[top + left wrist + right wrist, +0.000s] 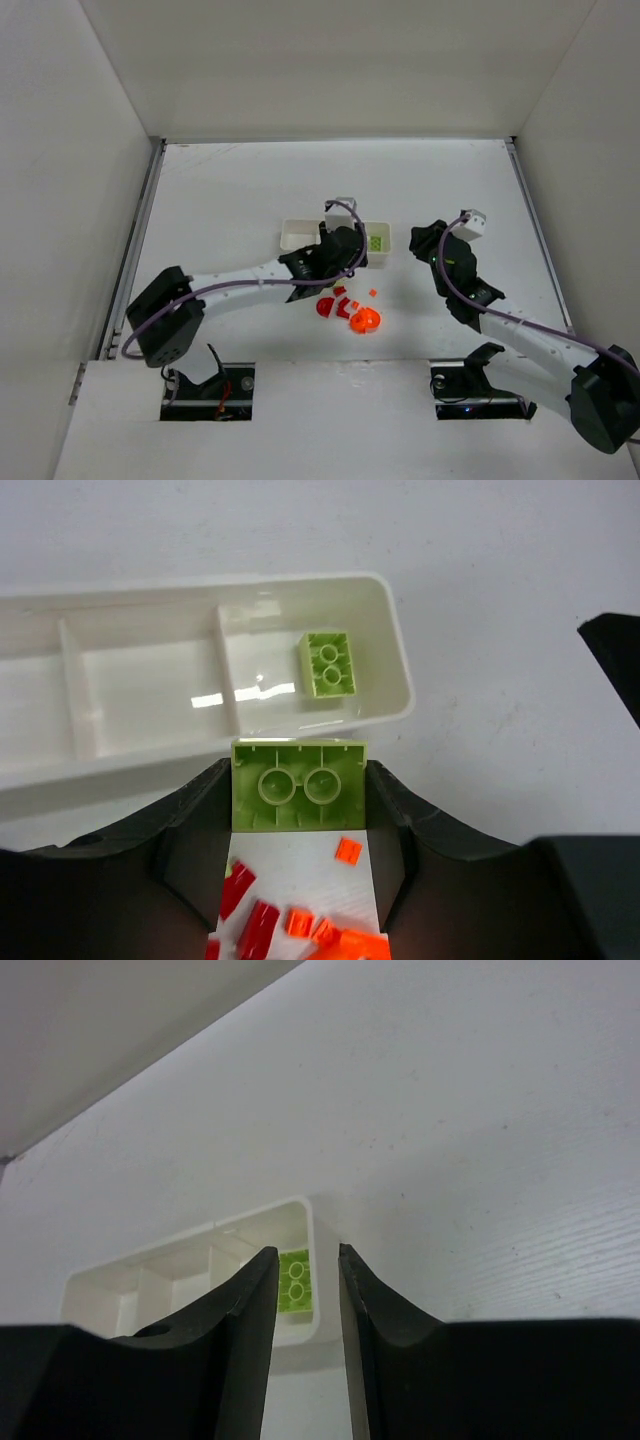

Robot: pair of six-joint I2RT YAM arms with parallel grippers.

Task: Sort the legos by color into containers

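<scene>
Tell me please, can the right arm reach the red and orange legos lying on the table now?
Probably yes. The red and orange legos lie on the table before the tray, and nothing stands between them and the right gripper. The left arm, holding a green lego, passes close beside them.

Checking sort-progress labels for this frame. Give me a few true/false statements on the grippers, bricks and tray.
1. The left gripper holds a green brick. True.
2. The middle compartment of the tray holds red bricks. False: it is empty. The only thing in the tray is a second green brick, in the right end compartment.
3. The red and orange bricks lie on the table, outside the tray. True.
4. The right gripper holds an orange brick. False: nothing sits between its fingers.
</scene>
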